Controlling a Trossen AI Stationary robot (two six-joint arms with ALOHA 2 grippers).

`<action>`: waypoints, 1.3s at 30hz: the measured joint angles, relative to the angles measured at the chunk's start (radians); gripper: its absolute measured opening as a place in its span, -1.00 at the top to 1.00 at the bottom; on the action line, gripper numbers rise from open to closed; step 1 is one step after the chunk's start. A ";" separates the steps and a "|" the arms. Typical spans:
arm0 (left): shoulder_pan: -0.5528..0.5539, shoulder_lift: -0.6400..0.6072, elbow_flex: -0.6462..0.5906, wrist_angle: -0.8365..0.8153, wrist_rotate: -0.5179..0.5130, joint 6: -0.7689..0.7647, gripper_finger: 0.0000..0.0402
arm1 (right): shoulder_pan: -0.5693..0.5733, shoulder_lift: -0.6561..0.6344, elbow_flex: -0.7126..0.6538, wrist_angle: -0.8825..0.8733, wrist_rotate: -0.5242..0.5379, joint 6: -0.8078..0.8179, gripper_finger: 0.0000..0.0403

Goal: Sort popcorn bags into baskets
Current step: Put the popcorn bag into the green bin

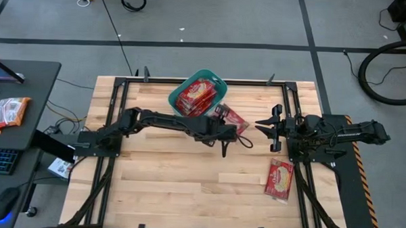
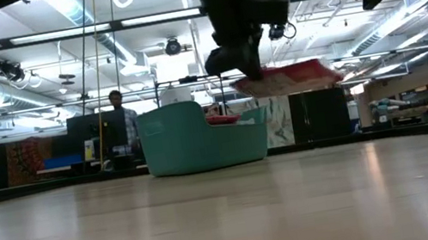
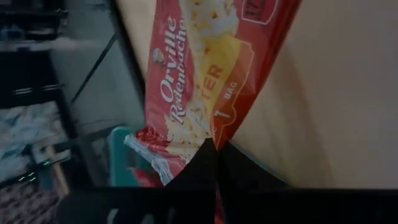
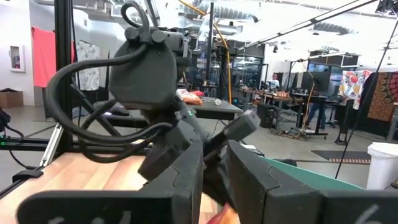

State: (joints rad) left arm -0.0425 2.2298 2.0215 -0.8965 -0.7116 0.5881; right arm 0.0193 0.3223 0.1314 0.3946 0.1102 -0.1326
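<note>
A red popcorn bag (image 1: 234,118) is held clamped in the left hand (image 1: 224,123), just right of the teal basket (image 1: 216,80) near the top centre of the high view, and is carried clear of the table (image 1: 187,181). In the low view the bag stays nearly flat, so it is judged light and fairly stiff, yet its wrapper is probably slippery; an edge pinch like this one seems adequate. Red bags already lie in the basket. Another popcorn bag (image 1: 279,179) lies flat at the lower right. The right hand (image 1: 265,125) hovers at centre right, its fingers nearly together on nothing.
</note>
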 joint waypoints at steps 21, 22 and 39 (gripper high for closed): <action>0.359 -0.092 0.000 -0.368 0.166 -0.691 0.99 | 0.000 0.001 0.000 0.002 -0.008 0.002 0.61; 0.381 -0.092 0.000 -0.366 0.206 -0.713 0.99 | 0.000 0.001 0.000 0.003 -0.007 0.002 0.61; 0.436 -0.091 0.001 -0.306 0.349 -0.820 0.40 | 0.000 0.001 0.000 0.001 -0.007 -0.001 0.61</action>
State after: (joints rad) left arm 0.3933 2.1389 2.0220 -1.2028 -0.3626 -0.2323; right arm 0.0196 0.3233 0.1314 0.3957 0.1028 -0.1333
